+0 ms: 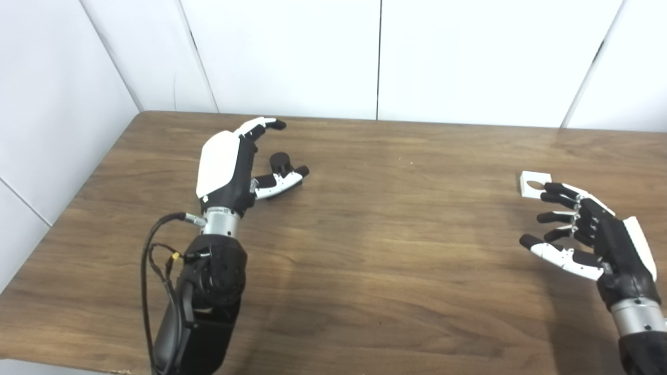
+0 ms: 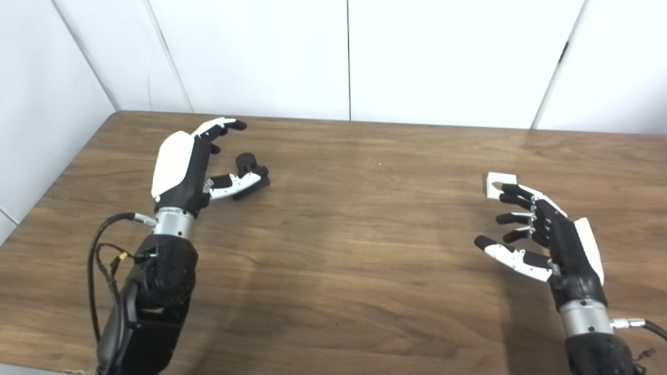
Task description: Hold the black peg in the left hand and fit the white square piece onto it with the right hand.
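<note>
a brown wood-grain surface (image 1: 375, 250) runs up to white wall panels (image 1: 292, 52) at the far side and on the left.

the left hand (image 1: 229, 166) is out over the far left part of the surface, its white back turned to the left and its fingers (image 1: 260, 126) stretched toward the far wall and spread loosely apart. it grips nothing. the black peg (image 1: 281, 162) stands upright on its dark base on the surface, just right of this hand's palm, in the space between the fingers above and the thumb (image 1: 281, 181) below. the thumb lies right in front of the peg's base and hides part of it; whether it touches the base cannot be told. the fingers are clear of the peg.

the right hand (image 2: 542, 234) is at the near right, palm facing left, its fingers spread wide and slightly curled, with nothing in it. the white square piece (image 2: 497, 183) lies flat on the surface at the far side of this hand, its round hole facing up. the uppermost fingertip sits over the piece's near right edge; real contact cannot be told. the thumb is well clear of the piece, nearer and to the left.

the peg and the white piece lie well apart, at opposite sides of the surface.
</note>
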Robot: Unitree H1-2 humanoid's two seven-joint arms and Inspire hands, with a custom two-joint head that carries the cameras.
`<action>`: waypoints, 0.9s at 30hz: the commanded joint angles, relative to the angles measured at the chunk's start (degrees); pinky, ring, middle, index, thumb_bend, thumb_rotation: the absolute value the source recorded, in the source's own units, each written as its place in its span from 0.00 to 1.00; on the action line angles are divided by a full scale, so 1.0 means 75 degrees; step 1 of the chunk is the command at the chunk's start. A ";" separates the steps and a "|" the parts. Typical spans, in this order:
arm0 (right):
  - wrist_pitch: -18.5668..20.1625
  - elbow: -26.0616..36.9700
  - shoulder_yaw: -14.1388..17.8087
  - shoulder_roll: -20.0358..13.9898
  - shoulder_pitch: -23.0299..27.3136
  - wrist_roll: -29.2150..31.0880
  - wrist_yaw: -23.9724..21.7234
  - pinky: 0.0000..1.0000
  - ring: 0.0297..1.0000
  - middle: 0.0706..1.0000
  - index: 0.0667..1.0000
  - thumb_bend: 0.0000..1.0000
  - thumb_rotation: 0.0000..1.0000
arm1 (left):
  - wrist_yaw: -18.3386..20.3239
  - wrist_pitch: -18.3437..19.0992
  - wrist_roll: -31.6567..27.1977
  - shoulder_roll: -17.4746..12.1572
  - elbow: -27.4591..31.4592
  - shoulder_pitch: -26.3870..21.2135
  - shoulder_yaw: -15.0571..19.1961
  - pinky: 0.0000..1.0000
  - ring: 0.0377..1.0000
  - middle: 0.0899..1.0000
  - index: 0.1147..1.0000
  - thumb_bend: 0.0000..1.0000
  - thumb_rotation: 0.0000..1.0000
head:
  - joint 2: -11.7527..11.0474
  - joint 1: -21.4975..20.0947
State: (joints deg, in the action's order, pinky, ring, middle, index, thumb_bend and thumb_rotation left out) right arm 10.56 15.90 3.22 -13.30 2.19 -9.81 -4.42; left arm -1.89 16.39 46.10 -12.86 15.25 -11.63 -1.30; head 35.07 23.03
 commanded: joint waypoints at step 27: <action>-0.0064 0.0468 0.0060 -0.0004 0.0091 -0.0021 0.0092 0.47 0.63 0.74 0.74 0.57 0.00 | 0.0587 0.0918 0.1220 -0.0865 -0.1877 -0.1247 -0.0763 0.95 1.00 1.00 0.75 0.95 0.46 | 0.0117 -0.0209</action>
State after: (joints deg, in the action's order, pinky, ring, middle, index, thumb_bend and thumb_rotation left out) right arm 10.71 16.74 3.24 -13.09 1.57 -9.79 -4.38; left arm 4.65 23.79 54.36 -17.81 1.12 -18.02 -6.95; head 35.86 21.45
